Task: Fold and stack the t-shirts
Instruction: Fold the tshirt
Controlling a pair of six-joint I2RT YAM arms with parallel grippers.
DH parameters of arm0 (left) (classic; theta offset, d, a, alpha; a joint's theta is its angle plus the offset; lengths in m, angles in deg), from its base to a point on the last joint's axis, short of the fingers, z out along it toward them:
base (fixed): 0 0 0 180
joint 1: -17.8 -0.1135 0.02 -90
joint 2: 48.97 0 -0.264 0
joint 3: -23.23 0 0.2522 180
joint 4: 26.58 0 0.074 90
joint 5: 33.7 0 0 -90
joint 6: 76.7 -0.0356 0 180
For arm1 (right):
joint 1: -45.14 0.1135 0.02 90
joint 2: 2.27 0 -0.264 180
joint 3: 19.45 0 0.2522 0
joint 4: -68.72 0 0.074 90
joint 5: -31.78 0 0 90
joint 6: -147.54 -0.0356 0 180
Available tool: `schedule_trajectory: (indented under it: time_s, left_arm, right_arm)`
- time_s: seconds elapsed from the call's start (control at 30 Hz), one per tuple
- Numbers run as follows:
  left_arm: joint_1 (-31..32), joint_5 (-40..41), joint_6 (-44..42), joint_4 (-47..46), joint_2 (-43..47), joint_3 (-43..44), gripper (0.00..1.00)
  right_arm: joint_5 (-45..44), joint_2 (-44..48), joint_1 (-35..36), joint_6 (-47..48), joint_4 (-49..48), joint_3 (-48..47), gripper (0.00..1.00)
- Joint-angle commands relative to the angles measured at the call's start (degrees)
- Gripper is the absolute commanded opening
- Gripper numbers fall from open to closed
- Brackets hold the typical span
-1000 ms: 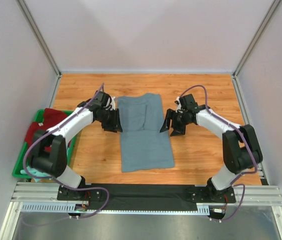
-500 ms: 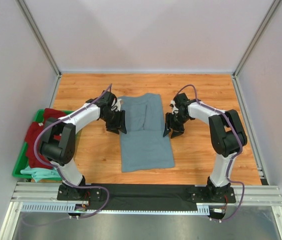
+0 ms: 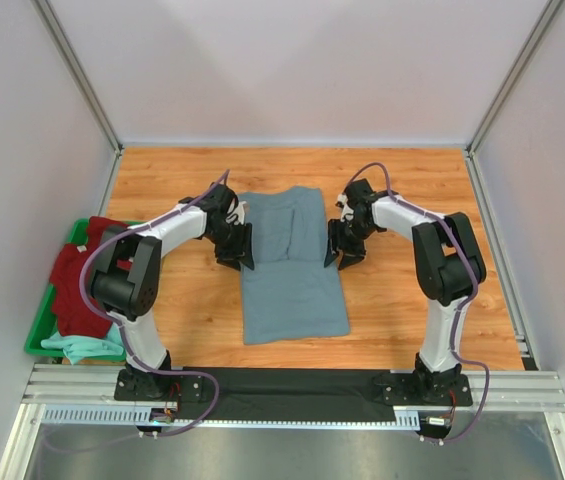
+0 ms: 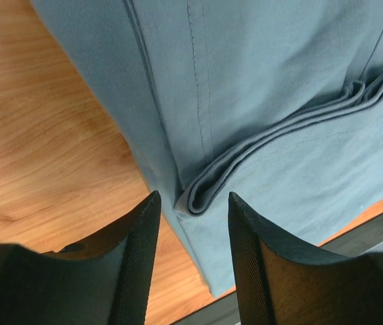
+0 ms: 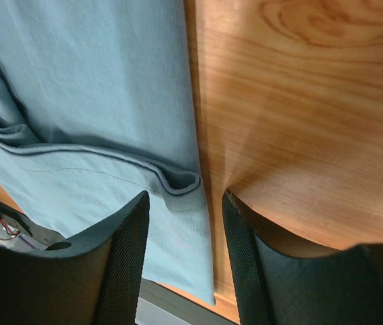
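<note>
Count of t-shirts: three. One slate grey-blue t-shirt (image 3: 292, 270) lies flat on the wooden table (image 3: 412, 190), folded into a long narrow strip, with its near part doubled over toward the far part. The layered fold edge runs across the strip about halfway along.

The other two t-shirts lie well to the left of the grey-blue t-shirt. One dark red t-shirt (image 3: 87, 265) and one mint-green t-shirt (image 3: 82, 345) are heaped unfolded in the single green bin (image 3: 34, 335), the red one farther from the arm bases than the green one.

Count of arms: two, each with one pincer. Both arms rise from bases on the near side of the grey-blue t-shirt, reach forward, then bend inward toward it in a mirrored pose.

The left gripper (image 3: 239, 255) points down at the left edge of the grey-blue t-shirt, at the fold line. Its fingers (image 4: 137, 257) stand apart, released, with the corner of the fold edge in the gap between them.

The right gripper (image 3: 340, 255) points down at the right edge, at the same fold line. Its fingers (image 5: 123, 257) are likewise spread and released, astride the fold corner and grasping nothing.
</note>
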Motion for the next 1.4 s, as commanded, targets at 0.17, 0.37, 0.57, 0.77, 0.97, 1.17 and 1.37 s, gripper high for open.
schedule_trajectory:
  time_s: [0.17,0.37,0.57,0.77,0.97,1.17,1.37]
  left_arm:
    - [0.1,-0.3,-0.6,0.1,-0.8,3.0,0.45]
    - [0.1,0.8,0.1,1.4,-1.0,3.1,0.24]
    - [0.0,2.6,1.2,2.5,0.9,1.6,0.06]
    - [-0.5,6.3,2.2,3.8,2.9,0.4,0.0]
    - [-0.7,7.6,2.2,5.2,-1.6,3.7,0.12]
    - [-0.6,15.1,3.7,11.1,0.9,7.9,0.44]
    - [1.7,9.9,5.9,12.4,16.9,2.4,0.47]
  right_arm:
    - [-0.4,-1.6,-0.2,2.1,1.3,-4.1,0.46]
    - [-0.5,-2.1,-0.3,2.9,3.1,-6.3,0.35]
    - [1.2,-2.3,-0.2,3.3,4.0,-6.6,0.12]
    - [0.0,-0.1,-0.2,2.7,4.2,-6.6,0.07]
    - [1.6,-4.3,-1.0,2.9,4.8,-9.2,0.15]
    - [-4.6,-2.4,-1.8,4.3,10.4,-12.1,0.41]
    - [-3.5,14.1,-0.6,0.2,8.7,-2.2,0.57]
